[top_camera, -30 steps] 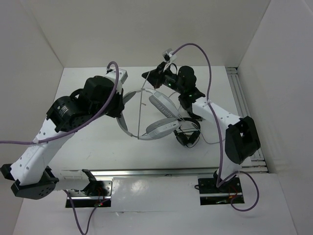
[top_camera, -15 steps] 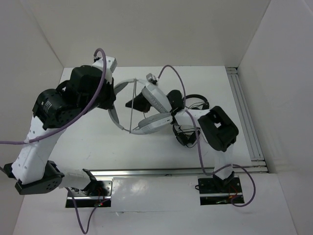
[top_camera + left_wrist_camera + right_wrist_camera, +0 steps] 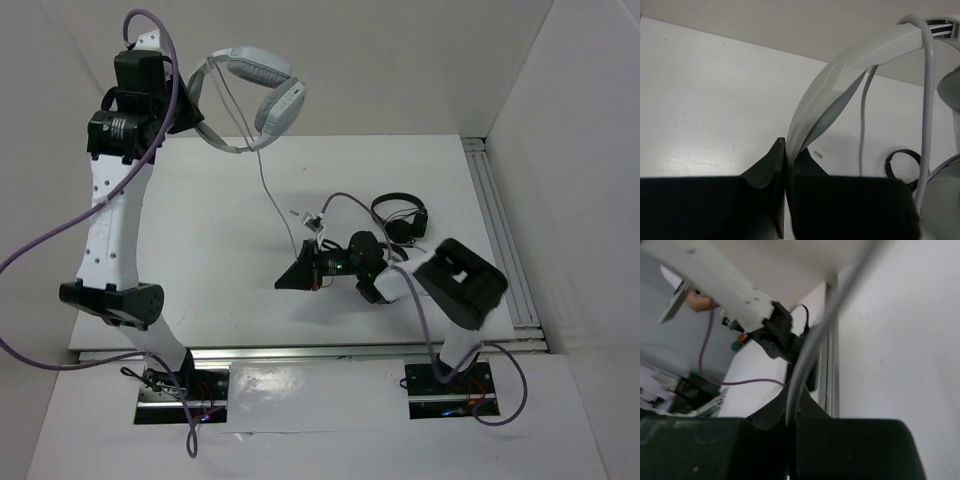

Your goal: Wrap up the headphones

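The left end effector [image 3: 196,112] is clamped on the headband of the headphones [image 3: 280,108], which hang in the air above the table's [image 3: 200,230] far left part. Their cable [image 3: 268,190] drops to the right end effector [image 3: 292,279], closed on it low over the table's middle.

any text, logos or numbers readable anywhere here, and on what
No text can be read in any view.
The grey headphones: no visible brand or label.
The small black headphones: too small to tell.
The background clutter at the left edge of the right wrist view: too blurred to read.
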Tool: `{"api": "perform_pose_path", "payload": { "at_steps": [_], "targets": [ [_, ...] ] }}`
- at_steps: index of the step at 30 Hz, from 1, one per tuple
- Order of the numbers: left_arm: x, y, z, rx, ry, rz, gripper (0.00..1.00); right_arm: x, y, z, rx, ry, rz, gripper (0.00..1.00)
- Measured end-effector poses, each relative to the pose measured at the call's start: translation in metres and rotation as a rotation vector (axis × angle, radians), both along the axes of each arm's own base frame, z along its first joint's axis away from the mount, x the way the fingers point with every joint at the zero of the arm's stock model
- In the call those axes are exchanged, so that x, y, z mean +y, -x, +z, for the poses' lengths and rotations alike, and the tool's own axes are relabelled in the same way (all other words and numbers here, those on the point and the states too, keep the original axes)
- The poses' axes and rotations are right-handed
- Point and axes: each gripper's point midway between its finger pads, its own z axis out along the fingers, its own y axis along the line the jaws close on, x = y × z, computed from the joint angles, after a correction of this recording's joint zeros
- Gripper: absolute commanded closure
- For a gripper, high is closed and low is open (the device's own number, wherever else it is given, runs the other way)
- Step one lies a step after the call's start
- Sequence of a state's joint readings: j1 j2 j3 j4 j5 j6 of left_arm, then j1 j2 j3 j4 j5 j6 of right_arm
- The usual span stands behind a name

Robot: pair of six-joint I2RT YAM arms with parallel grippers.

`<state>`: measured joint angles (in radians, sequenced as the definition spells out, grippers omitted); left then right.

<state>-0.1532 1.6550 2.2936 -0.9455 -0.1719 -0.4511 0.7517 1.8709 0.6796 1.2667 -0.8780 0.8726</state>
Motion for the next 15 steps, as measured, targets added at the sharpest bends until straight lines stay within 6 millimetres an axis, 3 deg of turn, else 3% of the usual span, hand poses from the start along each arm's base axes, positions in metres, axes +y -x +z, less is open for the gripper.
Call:
{"api": "perform_pose_path", "payload": {
  "at_steps": [5,8,11,15],
  "targets": [
    [0.031,-0.045,-0.055,0.114,0.007,0.068,1.00,-0.003,0.047,0.109,-0.405,-0.174,-0.024,1.00],
    [0.041,-0.044,-0.098,0.240,0.008,0.078,1.00,-0.006,0.069,0.164,-0.571,-0.211,-0.111,1.00],
    [0.039,-0.034,-0.134,0.348,0.003,0.072,1.00,-0.005,0.067,0.186,-0.649,-0.139,-0.186,1.00],
    [0.043,-0.019,-0.177,0.460,-0.029,0.116,1.00,-0.001,0.056,0.182,-0.703,0.035,-0.218,1.00]
  ]
}}
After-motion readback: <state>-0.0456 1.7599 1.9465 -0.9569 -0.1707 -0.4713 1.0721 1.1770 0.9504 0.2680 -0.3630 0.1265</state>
